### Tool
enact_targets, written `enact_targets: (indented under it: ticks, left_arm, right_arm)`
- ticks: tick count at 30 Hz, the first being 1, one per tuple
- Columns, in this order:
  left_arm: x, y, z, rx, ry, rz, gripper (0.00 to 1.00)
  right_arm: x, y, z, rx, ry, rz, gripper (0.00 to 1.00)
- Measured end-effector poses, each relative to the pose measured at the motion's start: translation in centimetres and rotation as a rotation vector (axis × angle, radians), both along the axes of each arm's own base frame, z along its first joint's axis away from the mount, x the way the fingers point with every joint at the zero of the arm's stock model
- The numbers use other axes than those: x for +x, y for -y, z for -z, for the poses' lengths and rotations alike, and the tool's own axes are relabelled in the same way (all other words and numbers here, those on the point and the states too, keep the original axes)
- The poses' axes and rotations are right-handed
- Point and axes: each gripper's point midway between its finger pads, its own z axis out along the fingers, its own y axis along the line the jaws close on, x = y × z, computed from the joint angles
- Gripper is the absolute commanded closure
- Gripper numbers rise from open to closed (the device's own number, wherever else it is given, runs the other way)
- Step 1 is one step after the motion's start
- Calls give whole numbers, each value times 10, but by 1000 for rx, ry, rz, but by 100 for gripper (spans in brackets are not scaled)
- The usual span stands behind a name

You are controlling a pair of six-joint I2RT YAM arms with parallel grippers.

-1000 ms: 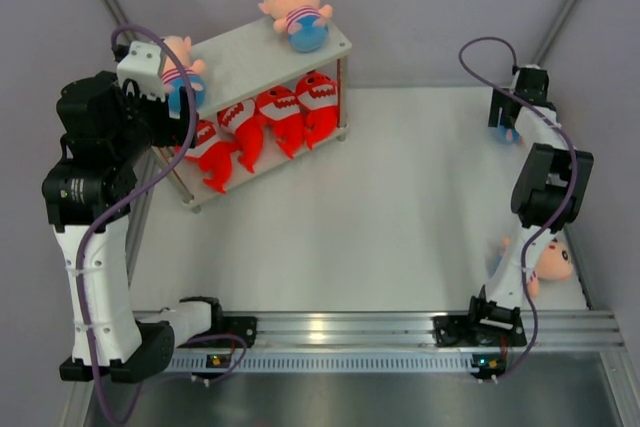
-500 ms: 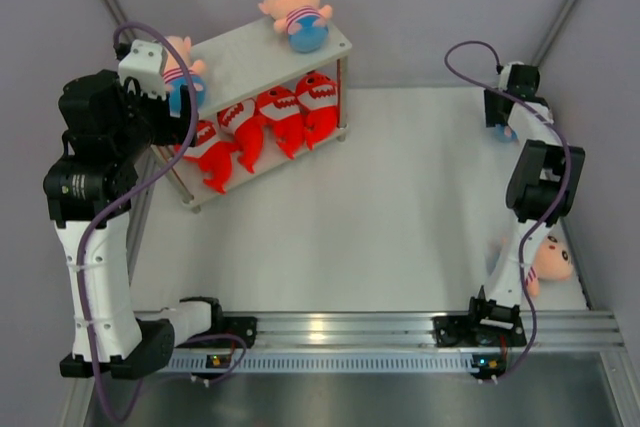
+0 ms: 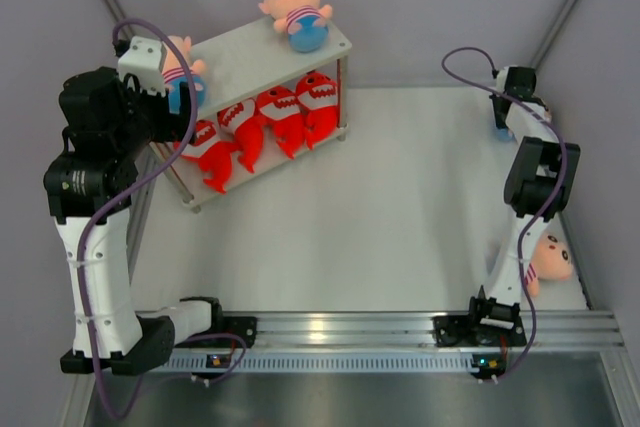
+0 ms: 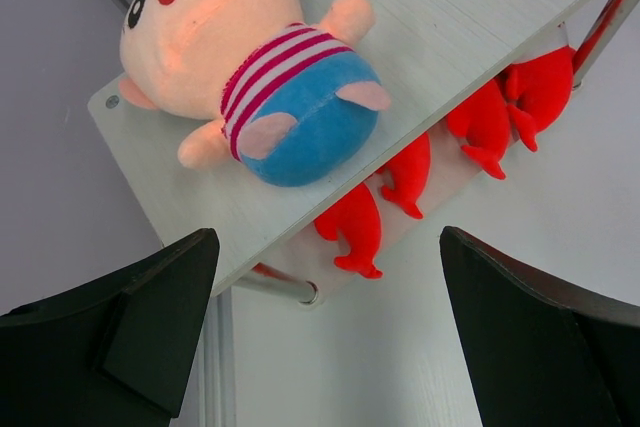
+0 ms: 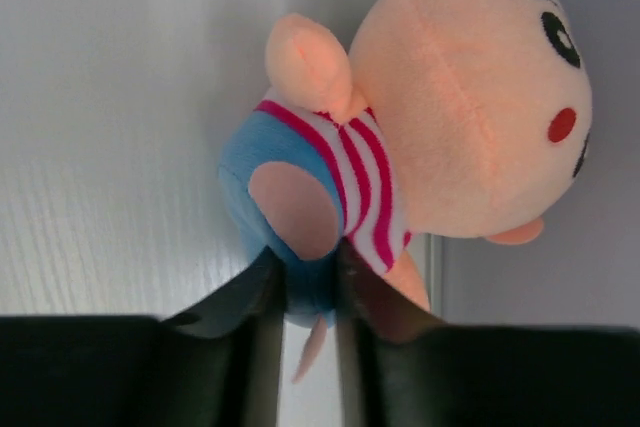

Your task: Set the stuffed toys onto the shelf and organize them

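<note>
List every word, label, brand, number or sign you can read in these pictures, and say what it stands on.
None: no readable text in any view.
Shelf doll on the shelf: plain stripes, no writing.
Held doll in the right pincer: no label visible.
Red sharks: no writing.
Arm bases: small lights; any marking too small to read.
</note>
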Motion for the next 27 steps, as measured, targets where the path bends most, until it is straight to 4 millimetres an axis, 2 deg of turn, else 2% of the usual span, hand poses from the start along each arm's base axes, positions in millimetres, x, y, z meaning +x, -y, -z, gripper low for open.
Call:
enact_targets:
  ticks: [2,8,11,13,14,17,19,21,22,24,25,26,27]
  left_arm:
    - [0,-1,0,2,0,-3,2]
    - [0,-1,0,6,0,-3,2]
    - [0,-1,0,8,0,-3,2]
    - [0,-1,0,8,0,-2,2]
    - [0,-1,0,7,0,-1,2]
    - [-1,0,2,6,-3,3,2]
    - [-4,0,8,6,-15,4,2]
    - [-8,0,12,7,-20,4,2]
    - [-12,0,14,7,-22,3,2]
    - [-19,-1,17,7,-20,1,2]
    - [-23,-2,18,8,-19,-1,2]
    - [-27,-2,18,9,-14,-4,2]
    - [-31,-3,18,11,-8,-11,2]
  right_arm:
    - [1,2,0,-12,-2,-4,100]
    - [0,6,-2,-63,-12,-24,100]
    - [-17,1,-7,-126,-23,-83,100]
    - [-34,-15,-22,-149,-29,-166,100]
    - [-38,-24,-38,-156,-9,-208,100]
    - [-35,-42,-110,-186,134,-291,100]
    - [-33,-56,-186,-210,286,-350,100]
    - [-39,-75,-270,-250,464,-433,100]
    - [-48,-84,-302,-272,532,-474,100]
    - [-77,-110,-369,-335,665,-573,100]
    - [-93,-129,-399,-365,723,-637,100]
    - [-113,-161,-432,-393,794,-739,100]
    - [-129,-191,-455,-415,852,-833,100]
